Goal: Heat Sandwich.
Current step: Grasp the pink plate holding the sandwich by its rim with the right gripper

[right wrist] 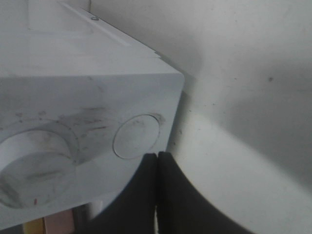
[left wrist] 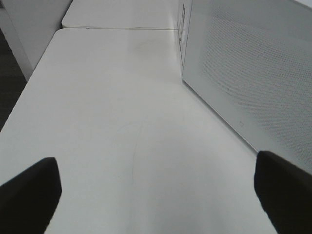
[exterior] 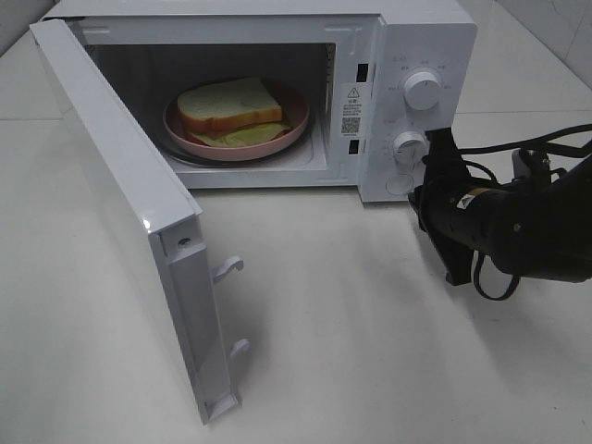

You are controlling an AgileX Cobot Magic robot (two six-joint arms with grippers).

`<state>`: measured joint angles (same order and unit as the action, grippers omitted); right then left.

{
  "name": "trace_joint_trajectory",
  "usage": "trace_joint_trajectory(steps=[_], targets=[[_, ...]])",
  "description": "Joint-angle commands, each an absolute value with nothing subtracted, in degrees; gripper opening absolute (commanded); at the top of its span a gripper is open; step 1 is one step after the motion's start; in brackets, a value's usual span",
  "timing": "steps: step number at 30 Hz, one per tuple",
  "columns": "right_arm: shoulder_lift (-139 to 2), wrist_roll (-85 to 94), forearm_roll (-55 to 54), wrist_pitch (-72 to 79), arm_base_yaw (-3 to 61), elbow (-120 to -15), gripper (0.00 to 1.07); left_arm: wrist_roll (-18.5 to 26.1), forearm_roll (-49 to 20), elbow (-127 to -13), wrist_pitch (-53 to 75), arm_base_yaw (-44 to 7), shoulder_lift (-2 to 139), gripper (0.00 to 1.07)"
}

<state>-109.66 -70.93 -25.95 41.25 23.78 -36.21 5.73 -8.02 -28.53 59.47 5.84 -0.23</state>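
1. Sandwich: lies on the pink plate inside the microwave cavity. It is well apart from the right jaws, past the control panel from them. Neither pair of jaws touches it.
2. Door: swung wide open, its two latch hooks bare.
3. Right jaws: pressed together, pinching nothing. Their tip sits just beside the round button under the lower dial. The upper dial is a little further off. I cannot tell whether the tip touches the panel.
4. Left jaws: spread wide and empty over bare bench. A white perforated panel stands just to one side of them; I take it for the door's outer face.
5. Progress, my judgement: loading looks done, since the food is in the cavity. Closing the door and setting the heat and timer are left. With the door open, nothing can be running.
6. Hidden or unclear:
   - The left arm is outside the exterior high view, so I place it only from its own camera.
   - The dial markings and the panel labels are too small to read.
   - The right wrist view is blurred and close, showing only a corner of the panel.
   - The right arm and its cables cover the bench behind them.
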Motion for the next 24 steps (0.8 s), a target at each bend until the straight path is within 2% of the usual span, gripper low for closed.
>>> trace_joint_trajectory(steps=[1,11,24], targets=[[-106.1,-67.4,-25.6,36.8,23.5,-34.7,0.01,5.7,-8.0,-28.4,59.4,6.0,-1.8,1.03],[-97.2,-55.8,-25.6,18.8,23.5,-33.6,0.04,5.7,-8.0,-28.4,59.4,6.0,-1.8,1.03],[-86.5,-38.8,-25.6,5.3,23.5,-33.6,0.08,5.7,-8.0,-28.4,59.4,6.0,-1.8,1.03]])
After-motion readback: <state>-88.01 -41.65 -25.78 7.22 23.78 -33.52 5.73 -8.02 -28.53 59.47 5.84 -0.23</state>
